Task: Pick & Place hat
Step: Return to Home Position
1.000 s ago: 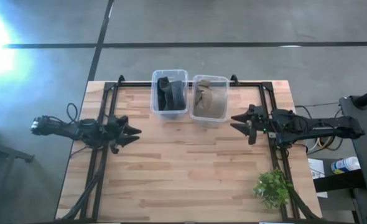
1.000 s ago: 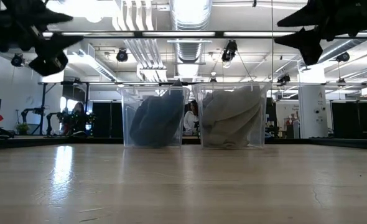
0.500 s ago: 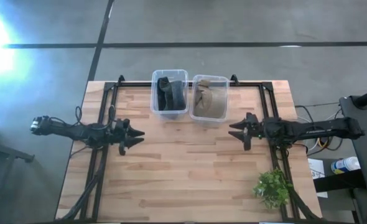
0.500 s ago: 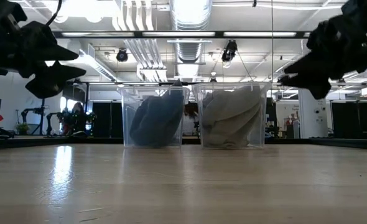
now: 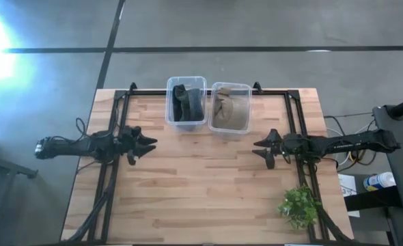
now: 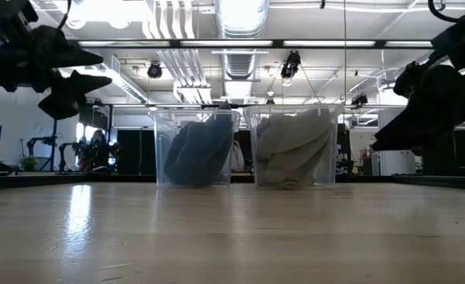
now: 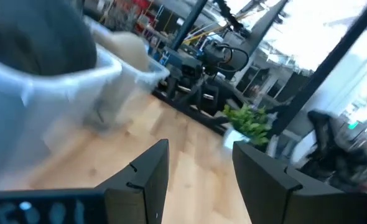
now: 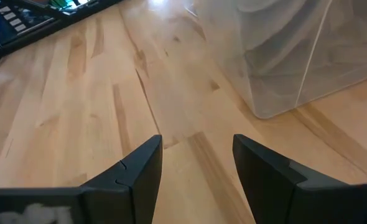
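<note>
Two clear plastic bins stand side by side at the table's far edge. The left bin [image 5: 186,101] [image 6: 197,148] holds a dark hat [image 5: 186,102]. The right bin [image 5: 230,108] [image 6: 295,146] holds a tan hat [image 5: 227,109]. My left gripper [image 5: 149,144] [image 7: 199,168] hovers open over the left part of the table, pointing right, and the dark hat's bin [image 7: 46,81] is near it. My right gripper [image 5: 259,149] [image 8: 196,162] hovers open over the right part, pointing left, with the tan hat's bin [image 8: 283,56] just beyond its fingers. Neither gripper touches anything.
A small green plant [image 5: 299,207] [image 7: 249,118] stands at the table's near right corner. Black frame rails [image 5: 113,164] run along the left, right and far sides of the table. Bare wood [image 5: 201,184] lies between the arms and toward the near edge.
My right gripper has come down and moved toward the table's near edge, staying open. My left gripper has sunk a little and stayed open over the left part. The bins and hats have not moved.
</note>
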